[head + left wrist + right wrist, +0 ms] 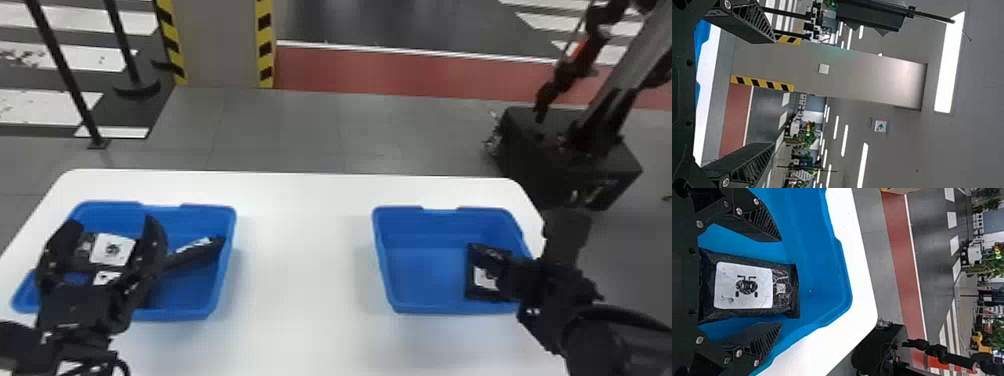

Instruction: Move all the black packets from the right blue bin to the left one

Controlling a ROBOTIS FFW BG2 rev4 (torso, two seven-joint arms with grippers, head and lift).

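black packets (197,254) are mostly across already, as i judge it. nearest, the left gripper (113,223) hangs over the left blue bin (175,315), its fingers spread wide with nothing held between them. the right gripper (779,282) is down at the right blue bin (425,280), also well open, one finger to either side of the last packet in sight (744,288), with no grip on it that i can see. that packet lies flat by the bin's right side, label up. in the left bin are a labelled packet (112,250), another leaning by the right wall, and likely a third under the gripper. so what's left is this one packet: close on it, lift, carry it over. the right arm covers part of its bin, so i can't rule out another. beyond the white table (300,250) stands a striped pillar (220,40).
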